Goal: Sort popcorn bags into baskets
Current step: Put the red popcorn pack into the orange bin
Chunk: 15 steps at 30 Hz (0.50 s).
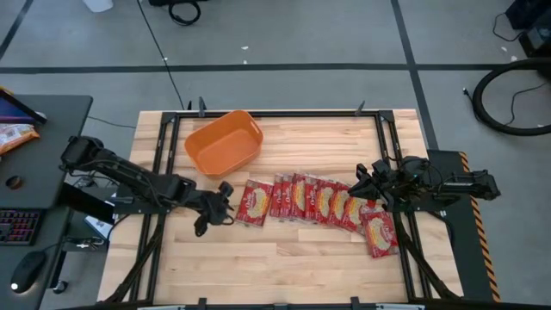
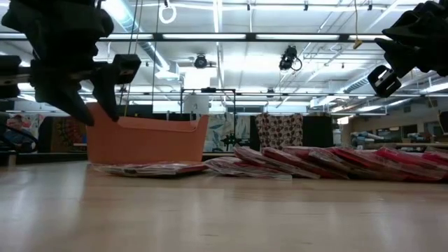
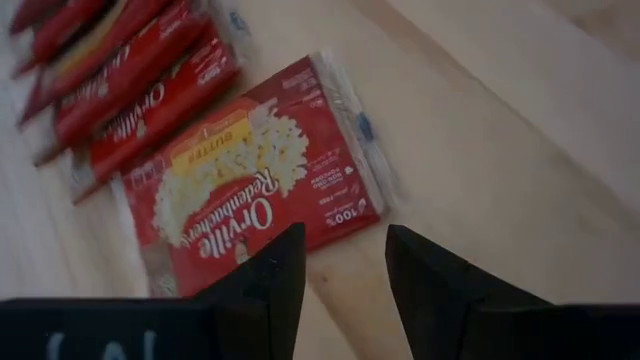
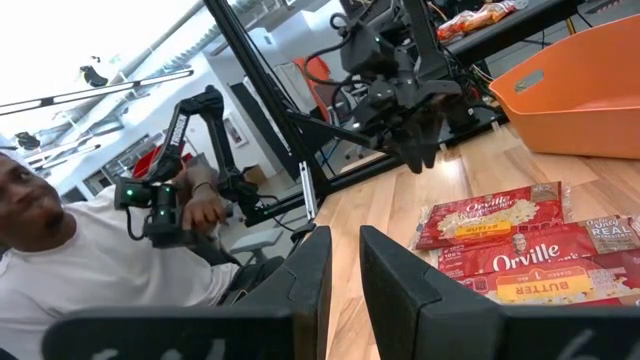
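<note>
Claw of left arm (image 1: 225, 207), jaws parted and empty, hangs just beside nearest popcorn bag (image 1: 254, 203) flat on counter (image 1: 284, 267); should descend squarely, pinching its near edge; basket (image 1: 223, 141) sits behind.

The popcorn bags (image 1: 314, 200) lie overlapping in a row across the table (image 1: 284, 254), one more bag (image 1: 380, 234) nearer the front at the right; the basket (image 1: 224, 142) stands behind their left end.
</note>
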Tool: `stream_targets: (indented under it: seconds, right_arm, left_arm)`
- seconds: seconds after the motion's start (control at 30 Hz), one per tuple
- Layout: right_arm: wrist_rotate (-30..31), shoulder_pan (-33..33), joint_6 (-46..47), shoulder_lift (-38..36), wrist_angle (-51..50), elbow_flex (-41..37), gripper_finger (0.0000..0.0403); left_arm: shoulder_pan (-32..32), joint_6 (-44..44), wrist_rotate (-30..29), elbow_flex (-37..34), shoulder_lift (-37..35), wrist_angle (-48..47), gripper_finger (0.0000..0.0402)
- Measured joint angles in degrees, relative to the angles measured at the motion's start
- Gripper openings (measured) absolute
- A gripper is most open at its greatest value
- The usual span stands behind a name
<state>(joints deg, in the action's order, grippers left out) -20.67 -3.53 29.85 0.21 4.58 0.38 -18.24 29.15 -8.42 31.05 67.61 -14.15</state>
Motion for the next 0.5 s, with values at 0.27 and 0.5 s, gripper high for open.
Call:
stream_targets:
  seconds: [0.27,0.5]
  right_arm:
    - [0.02,0.00,0.00,0.00,0.01,0.00,0.0061]
    - [0.00,0.02,0.00,0.00,0.00,0.00,0.0061]
  left_arm:
    - [-4.22,12.13,-4.36,-0.04,0.00,-0.92,0.0147]
    - [-7.51,22.56,-6.31,-0.09,0.00,-5.81,0.0147]
